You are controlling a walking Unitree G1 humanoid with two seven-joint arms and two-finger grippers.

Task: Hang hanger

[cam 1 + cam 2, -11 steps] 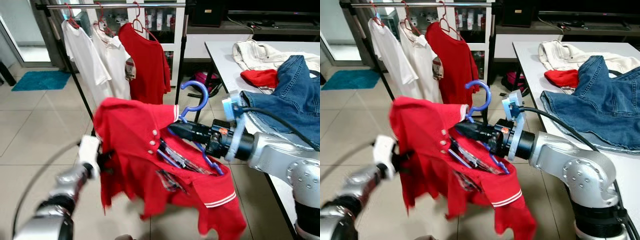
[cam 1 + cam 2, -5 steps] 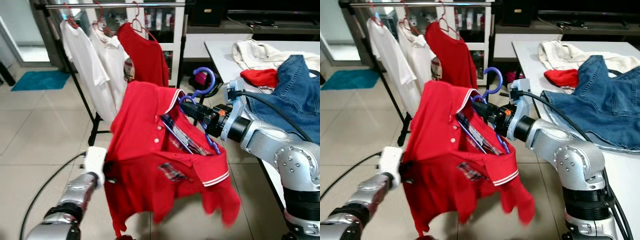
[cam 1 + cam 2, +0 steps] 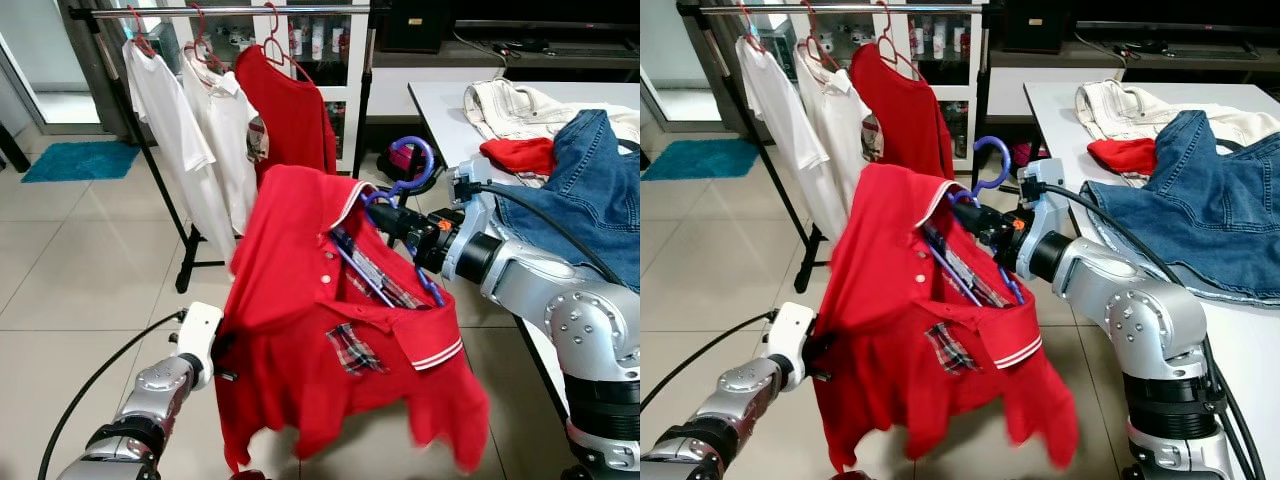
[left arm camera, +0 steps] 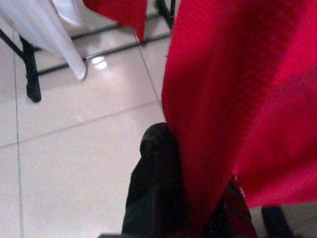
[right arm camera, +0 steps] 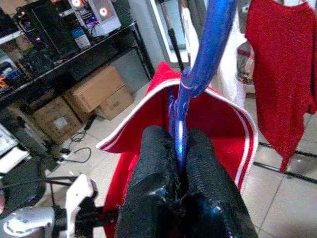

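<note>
A blue plastic hanger (image 3: pixel 415 165) carries a red polo shirt (image 3: pixel 300 300) with a white-striped collar. My right gripper (image 3: pixel 385 222) is shut on the hanger's neck just under the hook; the right wrist view shows the blue hanger (image 5: pixel 208 44) pinched between both black fingers (image 5: pixel 153 168). My left gripper (image 3: pixel 222 350) is low on the left, shut on the shirt's hanging edge, and the left wrist view has red cloth (image 4: pixel 233 99) running between its fingers (image 4: pixel 156 198). The shirt hangs tilted in front of the clothes rail (image 3: pixel 230 11), below it.
On the rail hang two white shirts (image 3: pixel 170 120) and a red shirt (image 3: pixel 295 125) on red hangers, with free rail to their right up to the black post (image 3: pixel 362 100). The white table (image 3: pixel 440 110) on the right holds jeans (image 3: pixel 590 190) and other clothes. Tiled floor lies below.
My right gripper has carried the hanger farther toward the rack. The shirt has swung and now hangs longer. My left gripper, still on the cloth, sits lower and more to the right.
</note>
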